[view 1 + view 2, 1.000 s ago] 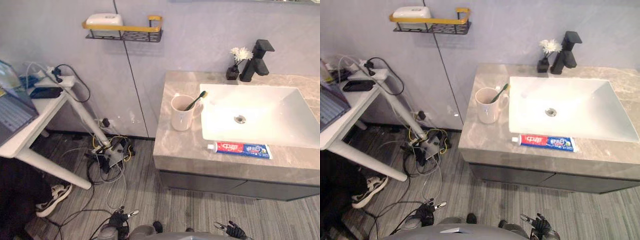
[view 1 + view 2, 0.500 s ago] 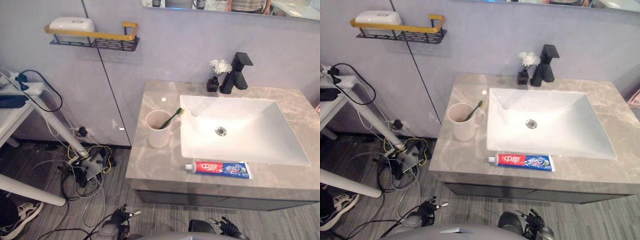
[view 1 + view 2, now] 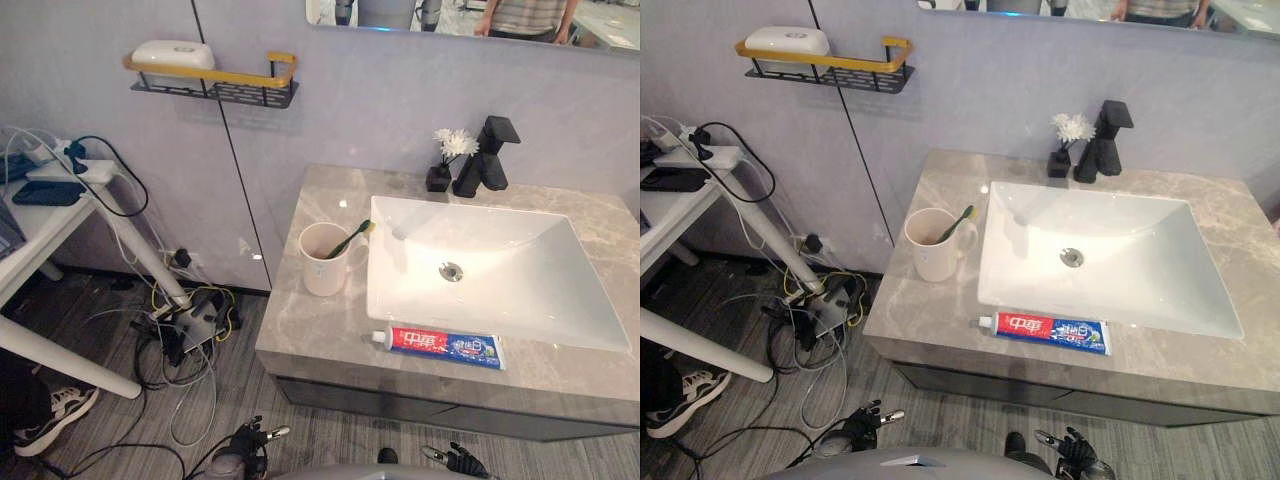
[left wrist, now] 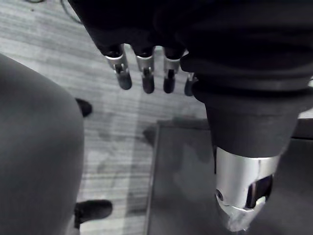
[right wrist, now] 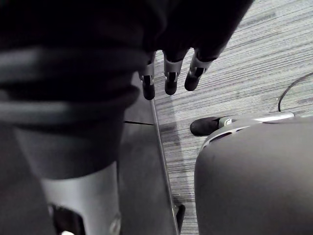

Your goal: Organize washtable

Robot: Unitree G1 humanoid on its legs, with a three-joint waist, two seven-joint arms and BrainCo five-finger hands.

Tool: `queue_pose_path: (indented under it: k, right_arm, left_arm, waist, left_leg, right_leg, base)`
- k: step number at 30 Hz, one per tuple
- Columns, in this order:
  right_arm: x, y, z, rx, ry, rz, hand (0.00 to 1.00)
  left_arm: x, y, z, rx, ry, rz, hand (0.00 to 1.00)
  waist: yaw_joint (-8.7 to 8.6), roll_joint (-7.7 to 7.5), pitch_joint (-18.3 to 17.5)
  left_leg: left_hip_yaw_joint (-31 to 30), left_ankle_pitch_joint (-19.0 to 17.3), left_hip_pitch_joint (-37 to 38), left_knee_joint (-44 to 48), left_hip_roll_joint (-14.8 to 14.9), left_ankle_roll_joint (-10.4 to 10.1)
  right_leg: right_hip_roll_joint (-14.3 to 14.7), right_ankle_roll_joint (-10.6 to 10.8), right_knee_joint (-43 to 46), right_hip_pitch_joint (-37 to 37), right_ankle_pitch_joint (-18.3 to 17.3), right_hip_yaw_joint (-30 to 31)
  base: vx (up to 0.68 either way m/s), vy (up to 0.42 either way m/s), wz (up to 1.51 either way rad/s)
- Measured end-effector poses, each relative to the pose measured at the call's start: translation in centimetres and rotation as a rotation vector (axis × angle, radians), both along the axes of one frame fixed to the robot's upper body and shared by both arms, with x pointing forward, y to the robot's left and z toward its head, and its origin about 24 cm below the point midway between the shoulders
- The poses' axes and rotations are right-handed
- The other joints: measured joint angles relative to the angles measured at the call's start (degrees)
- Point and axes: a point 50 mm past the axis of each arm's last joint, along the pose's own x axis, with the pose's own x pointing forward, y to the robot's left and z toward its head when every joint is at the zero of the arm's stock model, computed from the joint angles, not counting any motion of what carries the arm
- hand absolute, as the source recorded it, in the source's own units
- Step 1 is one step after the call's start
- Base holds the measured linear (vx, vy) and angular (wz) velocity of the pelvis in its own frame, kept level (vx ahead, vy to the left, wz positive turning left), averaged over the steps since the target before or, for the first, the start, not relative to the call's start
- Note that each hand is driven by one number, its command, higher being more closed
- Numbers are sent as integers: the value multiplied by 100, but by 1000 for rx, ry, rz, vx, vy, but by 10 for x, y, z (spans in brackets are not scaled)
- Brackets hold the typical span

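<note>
Your left robot hand (image 4: pixel 144 73) hangs low, slack and empty; far beyond it the cup (image 3: pixel 325 258) with its toothbrush (image 3: pixel 350 238) stands on the counter (image 3: pixel 300 340). The toothpaste tube (image 3: pixel 440 346) lies left-to-right along the near edge (nearer your right robot hand (image 5: pixel 168 73), equally slack). Wrist views show straight fingers (image 4: pixel 122 77) that the head views barely resolve.

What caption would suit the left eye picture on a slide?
Washtable: toothbrush in cup beside the sink, toothpaste lying at the front edge.
</note>
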Motion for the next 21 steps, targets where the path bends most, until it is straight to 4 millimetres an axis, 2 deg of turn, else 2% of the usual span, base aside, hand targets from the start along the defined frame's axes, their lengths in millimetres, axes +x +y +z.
queue_pose_path:
  k: [6,11,13,16,18,21]
  right_arm:
    - [-4,-2,0,-9,9,-14,0]
    - [-30,-8,-3,-17,70,-129,0]
    - [-34,-8,-4,-26,79,-160,0]
    - [-38,-9,-4,-42,90,-183,0]
    - [-38,-9,-4,-56,96,-188,0]
    - [-42,-10,-4,-65,106,-192,0]
  left_arm:
    - [-4,2,-1,-1,5,47,0]
    - [-18,12,-2,-37,-4,336,0]
    - [-19,17,0,-32,-34,425,0]
    - [2,28,22,-55,-268,630,0]
    - [31,40,59,-41,-524,681,0]
    - [55,53,100,-12,-757,730,0]
  waist:
    - [4,29,-16]
    - [10,130,-93]
    - [10,145,-104]
    - [46,149,-107]
    - [78,164,-115]
    - [179,205,-145]
  left_leg:
    - [6,-1,-1,-12,-24,-1]
    - [-160,18,-12,-109,-24,-24]
    - [-242,29,-16,-110,-28,-33]
    - [-374,67,-63,-115,-43,-43]
    - [-546,133,-130,-114,-87,-20]
    - [-600,153,-136,-111,-117,-15]
  right_leg:
    - [-28,19,-25,-11,9,-17]
    - [-39,20,-24,12,-13,-189]
    - [-48,25,-7,21,-21,-275]
    - [-64,24,-4,49,-22,-426]
    - [-102,22,-5,96,-23,-590]
    - [-131,22,-6,142,-22,-654]
  base:
    - [-20,9,-1]
    - [35,-4,14]
    - [68,-7,22]
    - [26,-6,25]
    - [-13,-3,40]
    - [-56,8,17]
